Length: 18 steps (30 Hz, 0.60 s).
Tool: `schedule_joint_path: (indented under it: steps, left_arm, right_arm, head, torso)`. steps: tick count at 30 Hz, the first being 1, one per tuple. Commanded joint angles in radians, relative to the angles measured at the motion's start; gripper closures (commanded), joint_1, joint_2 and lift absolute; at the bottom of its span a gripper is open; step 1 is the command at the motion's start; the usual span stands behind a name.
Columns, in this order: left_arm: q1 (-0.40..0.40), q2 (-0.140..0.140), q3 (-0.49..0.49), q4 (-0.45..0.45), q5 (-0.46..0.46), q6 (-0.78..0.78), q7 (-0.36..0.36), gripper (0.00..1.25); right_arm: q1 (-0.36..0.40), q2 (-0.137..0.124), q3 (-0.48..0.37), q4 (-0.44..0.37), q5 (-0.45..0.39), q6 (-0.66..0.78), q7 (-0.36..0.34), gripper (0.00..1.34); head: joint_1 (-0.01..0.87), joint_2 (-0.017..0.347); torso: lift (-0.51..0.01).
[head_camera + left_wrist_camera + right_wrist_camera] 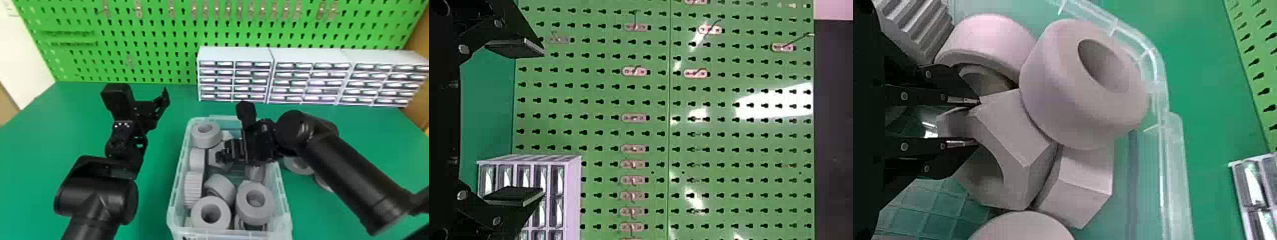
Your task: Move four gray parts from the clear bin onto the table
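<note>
Two fingers of the right gripper [972,122] pinch a hexagonal part [1015,130] (wall only), which could slip if the abutting ring [1053,95] snags it.

Bright light throws glare on the pegboard [774,102].

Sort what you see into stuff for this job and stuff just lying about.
For the job:
- clear bin
- gray parts inside and on the table
- right gripper, at a gray hex part

Just there:
- green pegboard
- drawer cabinets
</note>
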Motion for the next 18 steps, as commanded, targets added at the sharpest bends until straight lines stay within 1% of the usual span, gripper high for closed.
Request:
schedule_joint_path:
  steps: [1, 10, 18]
  left_arm:
    - [0.002, 0.0, 0.003, 0.0, 0.0, 0.0, 0.0, 0.28]
    - [0.005, 0.0, 0.004, 0.0, 0.0, 0.0, 0.0, 0.28]
    - [0.011, 0.0, 0.009, 0.0, 0.0, 0.0, 0.0, 0.28]
  right_arm:
    - [0.002, -0.003, 0.0, -0.047, 0.001, 0.006, 0.0, 1.01]
    - [0.0, -0.005, -0.015, -0.119, 0.017, 0.043, 0.0, 1.01]
    - [0.0, -0.005, -0.052, -0.193, 0.037, 0.102, -0.002, 1.01]
  head:
    - [0.693, 0.072]
    - [0.693, 0.072]
    - [0.693, 0.072]
  torso:
    - [-0.052]
    - [-0.052]
    - [-0.052]
